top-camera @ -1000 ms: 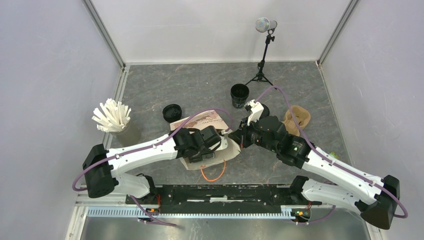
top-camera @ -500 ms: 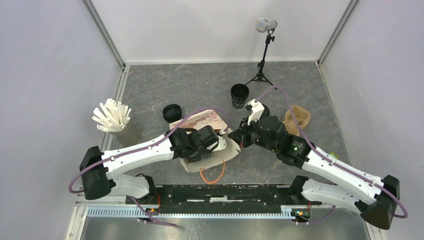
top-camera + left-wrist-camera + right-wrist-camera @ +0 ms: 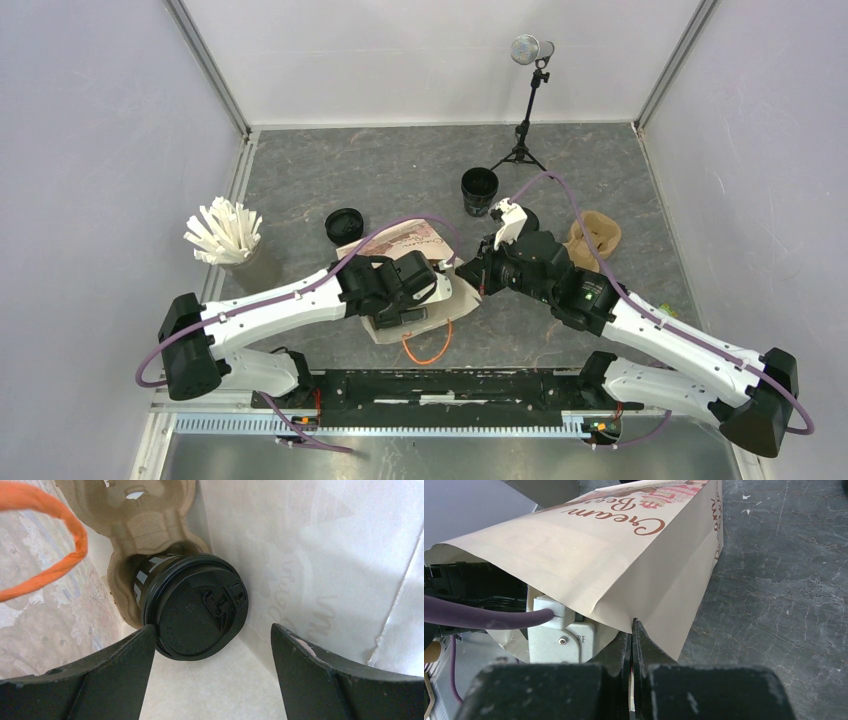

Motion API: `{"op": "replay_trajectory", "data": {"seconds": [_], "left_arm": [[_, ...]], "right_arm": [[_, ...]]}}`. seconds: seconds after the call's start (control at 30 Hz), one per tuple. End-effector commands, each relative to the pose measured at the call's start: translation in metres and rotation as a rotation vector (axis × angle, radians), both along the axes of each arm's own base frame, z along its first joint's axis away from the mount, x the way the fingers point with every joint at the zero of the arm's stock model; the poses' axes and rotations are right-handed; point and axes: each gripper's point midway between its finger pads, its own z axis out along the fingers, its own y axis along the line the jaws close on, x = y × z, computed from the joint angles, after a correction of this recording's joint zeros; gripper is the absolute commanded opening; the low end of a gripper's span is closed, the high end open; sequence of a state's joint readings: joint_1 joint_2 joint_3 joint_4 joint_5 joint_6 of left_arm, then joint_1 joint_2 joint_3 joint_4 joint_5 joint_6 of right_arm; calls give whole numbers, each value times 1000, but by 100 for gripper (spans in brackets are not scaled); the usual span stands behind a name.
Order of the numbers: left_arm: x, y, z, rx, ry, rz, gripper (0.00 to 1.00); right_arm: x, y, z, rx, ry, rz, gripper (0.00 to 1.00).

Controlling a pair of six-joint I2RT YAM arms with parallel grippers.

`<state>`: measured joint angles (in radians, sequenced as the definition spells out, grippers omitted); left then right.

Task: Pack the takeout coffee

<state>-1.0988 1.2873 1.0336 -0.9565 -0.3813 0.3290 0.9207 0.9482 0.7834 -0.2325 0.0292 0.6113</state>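
Black lidded cup [image 3: 192,612]: delivered, seated in brown pulp carrier [image 3: 150,525], inside beige paper bag [image 3: 624,565]. Left gripper [image 3: 212,630]: agape, empty, fingers either side of the cup. Right gripper [image 3: 631,630]: clamping bag edge.

Beige paper bag [image 3: 402,240] lies on grey table [image 3: 380,170], pulp carrier [image 3: 145,525] inside.

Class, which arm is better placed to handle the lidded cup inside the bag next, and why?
Left. The left gripper is open inside the paper bag, fingers either side of the cup; the right gripper is shut on the bag's edge.
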Motion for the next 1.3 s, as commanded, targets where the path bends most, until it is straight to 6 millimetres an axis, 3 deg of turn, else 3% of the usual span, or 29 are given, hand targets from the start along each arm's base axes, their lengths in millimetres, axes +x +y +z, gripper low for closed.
{"op": "replay_trajectory", "data": {"seconds": [0.0, 0.2, 0.3, 0.43, 0.73, 0.83, 1.27], "left_arm": [[1, -8, 19, -66, -16, -7, 91], [4, -12, 24, -74, -27, -8, 91], [7, -13, 26, -72, -39, -9, 81], [11, -13, 27, -66, -58, -6, 91], [14, -15, 34, -71, -75, -10, 94], [14, -17, 39, -80, -76, -12, 88], [11, -19, 41, -95, -60, -5, 86]], "right_arm": [[3, 3, 11, 31, -8, -8, 0], [2, 3, 10, 29, -6, -3, 0], [2, 3, 10, 29, -8, -2, 0], [2, 3, 11, 32, -9, 0, 0], [1, 4, 10, 34, -4, 3, 0], [1, 4, 9, 32, -3, 7, 0], [1, 4, 9, 33, -4, 6, 0]]}}
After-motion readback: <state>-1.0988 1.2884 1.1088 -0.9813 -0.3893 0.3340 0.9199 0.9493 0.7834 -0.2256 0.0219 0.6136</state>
